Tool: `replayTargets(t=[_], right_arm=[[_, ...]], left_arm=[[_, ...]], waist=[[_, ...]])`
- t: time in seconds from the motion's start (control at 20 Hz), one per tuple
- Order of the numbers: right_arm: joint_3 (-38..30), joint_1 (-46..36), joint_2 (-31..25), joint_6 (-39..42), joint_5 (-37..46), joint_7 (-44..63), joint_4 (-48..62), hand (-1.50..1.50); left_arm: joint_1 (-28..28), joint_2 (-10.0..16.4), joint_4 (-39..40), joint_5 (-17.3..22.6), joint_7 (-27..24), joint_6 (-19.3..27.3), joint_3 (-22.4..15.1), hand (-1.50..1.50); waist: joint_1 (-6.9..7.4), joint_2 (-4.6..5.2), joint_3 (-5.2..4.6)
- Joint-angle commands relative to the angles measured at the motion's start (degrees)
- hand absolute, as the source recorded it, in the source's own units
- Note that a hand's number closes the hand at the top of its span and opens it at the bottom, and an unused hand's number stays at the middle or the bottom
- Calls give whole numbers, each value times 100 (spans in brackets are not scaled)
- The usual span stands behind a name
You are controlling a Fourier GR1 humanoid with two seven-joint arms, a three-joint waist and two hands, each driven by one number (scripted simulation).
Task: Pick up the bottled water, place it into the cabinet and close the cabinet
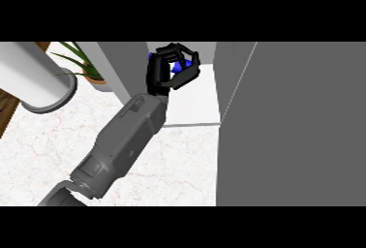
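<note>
Here the left hand [159,73] is up at the mouth of the cabinet [194,102], which stands on the far right part of the bench [178,160]. Its black fingers are curled round the bottled water [178,66]. Only bits of blue show between them, so the bottle's tilt cannot be told. Hand and bottle hang above the back of the cabinet's white floor, and whether the bottle touches that floor cannot be told.

The opening is narrow. A grey upright panel [121,65] bounds it on the left, just beside the wrist. A wide grey panel [300,126] bounds it on the right and runs toward the near edge of the view; whether this one is the open door or a side wall cannot be told. The white floor's front edge lies across the bench just right of the forearm, and the strip of floor right of the hand is bare.

The grey forearm slants up from the lower left across open marble. Near the bench's left edge, well apart from the arm, stands a white cylinder [36,72] on a grey base, and a potted plant [87,68] sits just behind it, against the left panel. Wooden floor [7,109] shows past the left edge.
</note>
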Motion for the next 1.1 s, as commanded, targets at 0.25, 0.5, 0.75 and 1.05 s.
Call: replayTargets(t=[0.25, 0.5, 0.75, 1.05], right_arm=[[435, 287, 57, -225, 317, 323, -770, -150], [476, 436, 23, -446, 329, 492, -1031, -150], [660, 642, -32, -605, 598, 318, -1096, -150], [699, 575, -452, -435, 759, 239, -957, -150]], left_arm=[[1625, -3, -1872, 913, 309, -870, -1375, -150], [2765, -3, -2898, 716, 412, -1060, -1961, -150], [3839, 554, -4456, 597, 614, -329, -2217, -150], [5615, 1433, -5817, 451, 121, -355, -2557, -150]], waist=[[94, -77, -6], [304, -82, -4], [412, -135, -5], [491, -110, -6]])
